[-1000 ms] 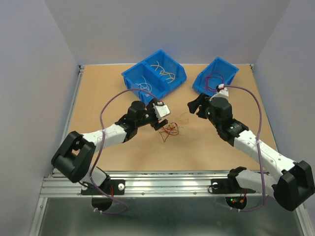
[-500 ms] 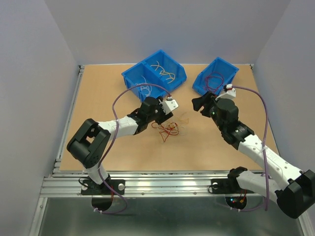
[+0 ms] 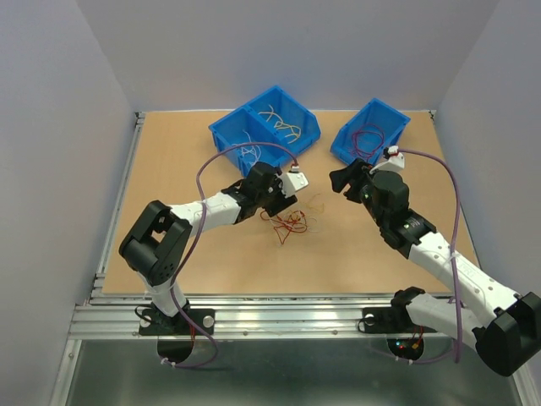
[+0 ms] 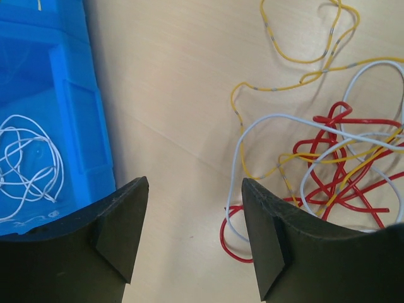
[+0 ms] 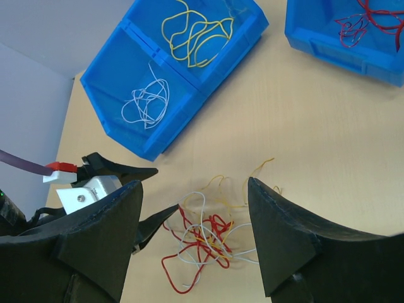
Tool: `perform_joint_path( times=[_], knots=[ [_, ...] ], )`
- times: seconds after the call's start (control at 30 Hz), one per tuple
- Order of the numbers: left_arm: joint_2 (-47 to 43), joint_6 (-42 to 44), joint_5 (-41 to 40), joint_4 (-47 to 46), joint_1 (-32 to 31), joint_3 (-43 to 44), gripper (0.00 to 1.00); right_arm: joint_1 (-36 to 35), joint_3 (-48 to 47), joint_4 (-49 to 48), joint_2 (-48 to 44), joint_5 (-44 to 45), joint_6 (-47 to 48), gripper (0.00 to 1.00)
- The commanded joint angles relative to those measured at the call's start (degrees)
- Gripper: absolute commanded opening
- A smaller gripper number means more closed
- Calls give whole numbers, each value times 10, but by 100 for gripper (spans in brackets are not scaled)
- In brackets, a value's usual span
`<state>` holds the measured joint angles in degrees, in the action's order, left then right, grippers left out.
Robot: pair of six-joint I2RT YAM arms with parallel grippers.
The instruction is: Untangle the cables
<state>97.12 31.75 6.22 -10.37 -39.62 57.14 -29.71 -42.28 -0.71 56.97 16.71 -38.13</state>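
The tangled cables (image 4: 328,170) lie on the bench (image 4: 177,95), ahead of the left jaws and off to their right side, mostly not between them. These jaws stand well open and hold nothing; in the gap we see bare bench, with a red loop and a white strand by the right finger. Their right finger (image 4: 278,237) is just beside the lowest red loop (image 4: 222,235) of the tangle, but we cannot tell if it touches. On the other side of the left jaws is a blue bin (image 4: 63,88) with white wires (image 4: 28,164) already inside.

The right jaws are also wide open and empty. They hang well apart from the tangle, which lies ahead of them and roughly in line with their gap.

We judge that the left arm (image 3: 215,207) is the nearer one. The heap is roundish, with red, yellow and white strands crossing, so it gives no clear long axis. The left jaws would probably need to shift to their right and a little forward, so that a single strand comes between them.
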Motion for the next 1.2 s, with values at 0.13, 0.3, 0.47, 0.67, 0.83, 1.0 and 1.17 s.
perform_joint_path(
  times=[0.13, 0.3, 0.47, 0.67, 0.83, 1.0, 1.17],
  knots=[
    [28, 13, 18, 54, 2, 48, 72, 0, 4, -29, 0, -4, 7, 73],
    [48, 26, 27, 78, 2, 66, 44, 0, 4, -29, 0, -4, 7, 72],
    [44, 26, 23, 71, 2, 60, 0, 0, 4, -31, 4, -7, 7, 72],
    [-41, 6, -13, -8, 10, 5, 0, 0, 4, -40, 34, -25, 5, 72],
    [-140, -22, -1, -100, 39, -61, 0, 0, 2, -56, 70, -53, 3, 70],
    [-210, -34, 70, -131, 60, -102, 0, 0, 2, -103, 118, -163, 29, 68],
    [-243, -36, 88, -136, 60, -116, 0, -1, 16, -177, 151, -260, 37, 68]
  ],
)
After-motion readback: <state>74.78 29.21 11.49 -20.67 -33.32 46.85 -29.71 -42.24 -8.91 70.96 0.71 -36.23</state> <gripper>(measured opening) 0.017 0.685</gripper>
